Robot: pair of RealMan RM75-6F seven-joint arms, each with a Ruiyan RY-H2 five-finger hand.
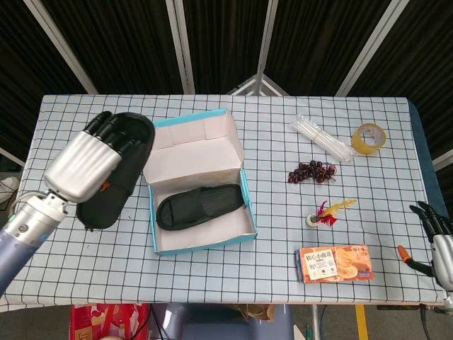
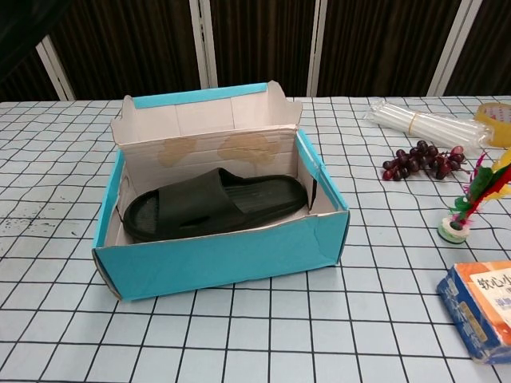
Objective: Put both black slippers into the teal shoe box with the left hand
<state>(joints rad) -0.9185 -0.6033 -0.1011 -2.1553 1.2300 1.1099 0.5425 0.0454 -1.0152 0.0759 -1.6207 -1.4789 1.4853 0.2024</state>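
Note:
One black slipper lies inside the open teal shoe box. My left hand holds the second black slipper raised in the air, left of the box, close to the head camera. In the chest view only a dark corner of that slipper shows at the top left. My right hand hangs above the table near its right edge with fingers apart and nothing in it.
Right of the box lie a bunch of dark grapes, a bundle of clear tubes, a tape roll, a feather shuttlecock and an orange snack box. The box lid stands upright at the back.

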